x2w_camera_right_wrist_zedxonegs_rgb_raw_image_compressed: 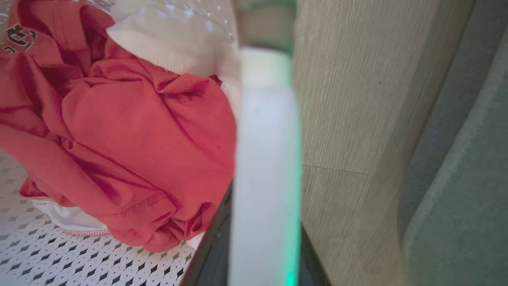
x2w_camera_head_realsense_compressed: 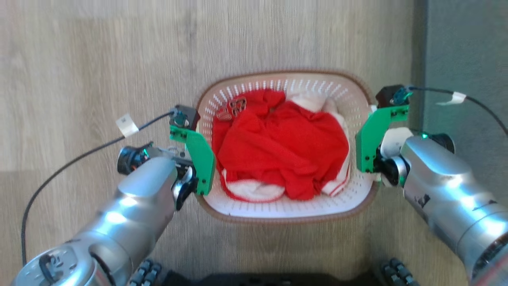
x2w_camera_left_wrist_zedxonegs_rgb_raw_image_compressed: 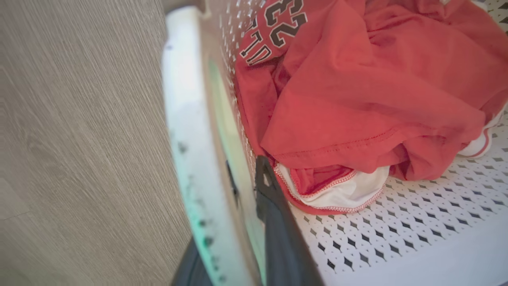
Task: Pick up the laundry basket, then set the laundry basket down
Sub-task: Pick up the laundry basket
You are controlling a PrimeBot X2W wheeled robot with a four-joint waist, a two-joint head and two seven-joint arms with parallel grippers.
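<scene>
Tightly, left claw point(x2w_camera_left_wrist_zedxonegs_rgb_raw_image_compressed: 238, 186) and right claw point(x2w_camera_right_wrist_zedxonegs_rgb_raw_image_compressed: 264, 238) on laundry basket point(x2w_camera_head_realsense_compressed: 285, 217).

The rounded-rectangular cream-white perforated plastic laundry basket point(x2w_camera_head_realsense_compressed: 285, 209) with a brown woven-look rim is in the middle of the scene, above the pale wooden floor point(x2w_camera_head_realsense_compressed: 99, 59); whether it touches the floor I cannot tell. It is upright and open. A crumpled red garment with white trim point(x2w_camera_head_realsense_compressed: 278, 147) lies inside.

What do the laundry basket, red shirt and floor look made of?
The laundry basket looks like moulded plastic, matte cream-white: regular holes in rigid walls. Its brown rim looks woven, possibly moulded too. The red shirt is soft knit fabric: folds, stitched hem. The floor shows wood grain, likely laminate or vinyl.
</scene>
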